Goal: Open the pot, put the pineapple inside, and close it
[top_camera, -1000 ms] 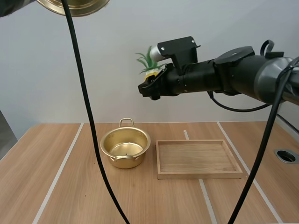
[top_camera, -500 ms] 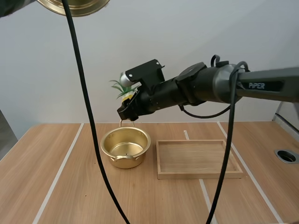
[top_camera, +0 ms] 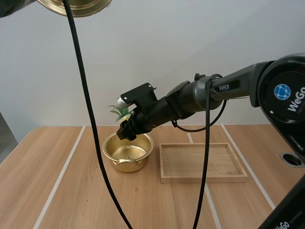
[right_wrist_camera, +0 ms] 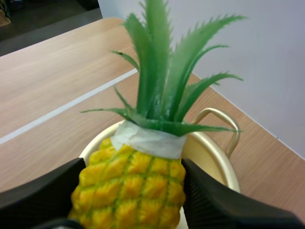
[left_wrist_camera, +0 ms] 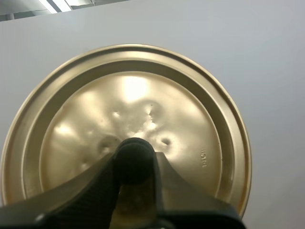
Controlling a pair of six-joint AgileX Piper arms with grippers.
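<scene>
The open gold pot (top_camera: 127, 150) stands on the wooden table, left of the tray. My right gripper (top_camera: 127, 130) is shut on a small yellow pineapple (top_camera: 125, 117) with green leaves and hangs just above the pot's far rim. In the right wrist view the fingers clamp the pineapple (right_wrist_camera: 134, 190) on both sides, with the pot (right_wrist_camera: 209, 151) right beneath it. At the top left of the high view the gold lid (top_camera: 75, 5) is held high above the table. My left gripper (left_wrist_camera: 135, 160) is shut on the lid's black knob (left_wrist_camera: 134, 154), with the lid's gold disc (left_wrist_camera: 125, 126) behind it.
A shallow wooden tray (top_camera: 202, 162) lies empty to the right of the pot. A round hole (top_camera: 291, 159) sits in the table near the right edge. Pale lines run across the tabletop.
My right arm has swung left and down with the pineapple, from high over the tray to just above the pot. The lid stays held high at the left.
</scene>
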